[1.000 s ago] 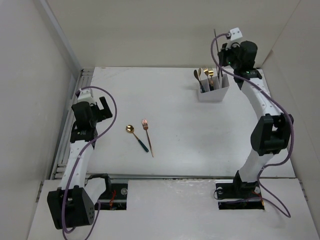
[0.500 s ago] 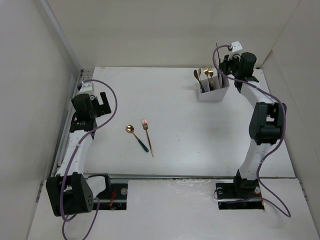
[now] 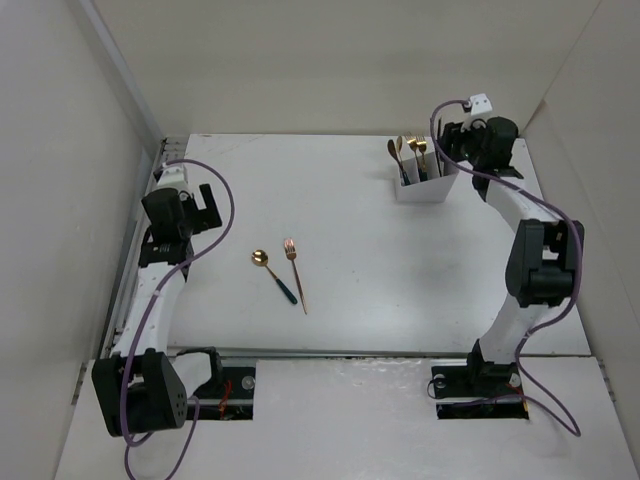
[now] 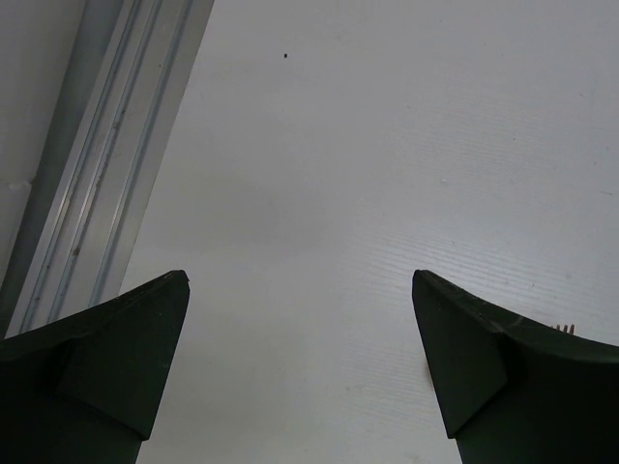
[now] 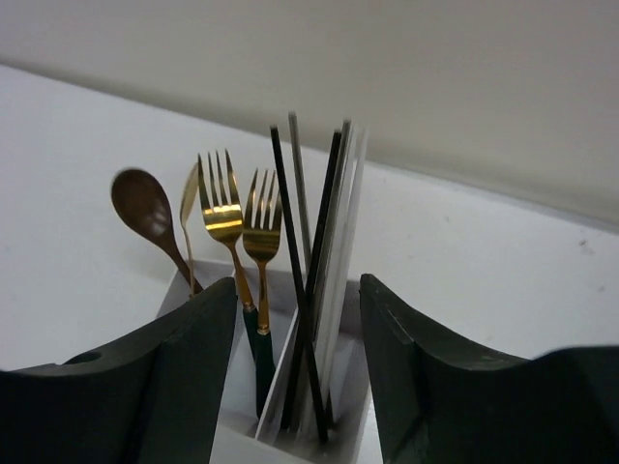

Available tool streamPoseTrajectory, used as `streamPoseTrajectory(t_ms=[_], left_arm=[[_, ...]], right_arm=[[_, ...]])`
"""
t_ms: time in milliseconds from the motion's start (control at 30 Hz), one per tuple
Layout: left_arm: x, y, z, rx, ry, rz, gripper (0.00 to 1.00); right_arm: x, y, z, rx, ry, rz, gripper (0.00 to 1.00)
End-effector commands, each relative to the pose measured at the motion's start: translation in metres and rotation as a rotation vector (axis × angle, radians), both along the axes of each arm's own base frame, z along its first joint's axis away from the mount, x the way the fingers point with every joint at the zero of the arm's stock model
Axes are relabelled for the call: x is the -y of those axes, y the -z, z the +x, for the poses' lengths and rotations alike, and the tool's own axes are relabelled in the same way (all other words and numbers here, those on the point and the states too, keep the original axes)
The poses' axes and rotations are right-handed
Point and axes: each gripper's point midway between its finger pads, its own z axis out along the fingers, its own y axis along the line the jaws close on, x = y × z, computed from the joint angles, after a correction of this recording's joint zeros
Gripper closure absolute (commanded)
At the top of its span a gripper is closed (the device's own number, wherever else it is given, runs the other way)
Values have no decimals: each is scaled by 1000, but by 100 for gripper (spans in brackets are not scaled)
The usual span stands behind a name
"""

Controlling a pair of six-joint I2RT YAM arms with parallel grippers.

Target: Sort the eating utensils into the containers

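Note:
A white box (image 3: pixel 426 187) stands at the back right of the table, split into compartments (image 5: pixel 242 447). In it stand a brown spoon (image 5: pixel 141 204), two gold forks with teal handles (image 5: pixel 221 211) and several thin chopsticks (image 5: pixel 290 222). My right gripper (image 5: pixel 298 290) hangs just over the box (image 3: pixel 447 141), open, its fingers on either side of the chopsticks without touching them. A gold-headed spoon with a teal handle (image 3: pixel 275 274) and a copper fork (image 3: pixel 296 275) lie mid-table. My left gripper (image 3: pixel 205 208) is open over bare table (image 4: pixel 300 280), left of both.
An aluminium rail (image 4: pixel 106 164) runs along the table's left edge, close to my left gripper. White walls close in the table on the left, back and right. A purple cable (image 3: pixel 215 190) loops off each arm.
My right gripper has come down over the box and opened; the chopstick it held above the box now stands inside with the others. My left arm drew back a little.

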Motion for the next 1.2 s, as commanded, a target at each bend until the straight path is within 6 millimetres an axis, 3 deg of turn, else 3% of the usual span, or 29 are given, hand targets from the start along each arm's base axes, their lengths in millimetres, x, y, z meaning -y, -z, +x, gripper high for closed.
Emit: streamPoseTrajectory(t_ms=[0, 100, 200, 267, 300, 367, 400, 433, 467, 500, 533, 633, 667, 700, 733, 967, 1167], left_arm=[[-4, -26, -2, 96, -23, 3, 0], [-5, -33, -6, 129, -66, -37, 0], [-13, -33, -14, 148, -191, -123, 0], [-12, -31, -21, 148, -222, -162, 0], [-12, -27, -22, 143, -230, -178, 0], [-11, -25, -28, 137, -251, -199, 0], [-13, -20, -30, 132, -271, -208, 0], [-14, -21, -32, 139, -290, -220, 0], [-14, -15, -36, 131, -291, -220, 0], [-16, -11, -37, 127, -312, -223, 0], [-18, -16, -39, 143, -318, -219, 0], [-16, -12, -43, 148, -328, -241, 0], [-16, -10, -46, 148, -328, -241, 0], [-15, -7, -49, 142, -334, -251, 0], [-13, -6, -48, 140, -325, -256, 0], [-7, -2, -53, 140, -294, -272, 0], [-7, -4, -52, 149, -293, -272, 0]], right_arm=[[-6, -116, -16, 243, 5, 2, 41], [-33, -133, -30, 203, 55, -8, 40], [-99, -110, -61, 42, 57, -58, 38], [-144, -57, -87, -158, -5, -115, 38], [-192, -48, -107, -200, -94, -128, 38], [-239, -7, -134, -345, -182, -124, 37], [-277, 2, -158, -374, -264, -128, 37], [-296, 4, -165, -382, -290, -117, 35], [-313, 25, -176, -429, -306, -116, 33], [-328, 30, -184, -435, -336, -127, 33], [-357, 31, -204, -441, -419, -128, 30], [-394, 60, -230, -487, -496, -160, 29], [-401, 62, -232, -501, -499, -160, 29], [-401, 86, -232, -551, -491, -198, 29], [-399, 97, -239, -591, -479, -231, 29], [-389, 126, -244, -651, -426, -253, 30], [-400, 164, -273, -724, -512, -305, 40]])
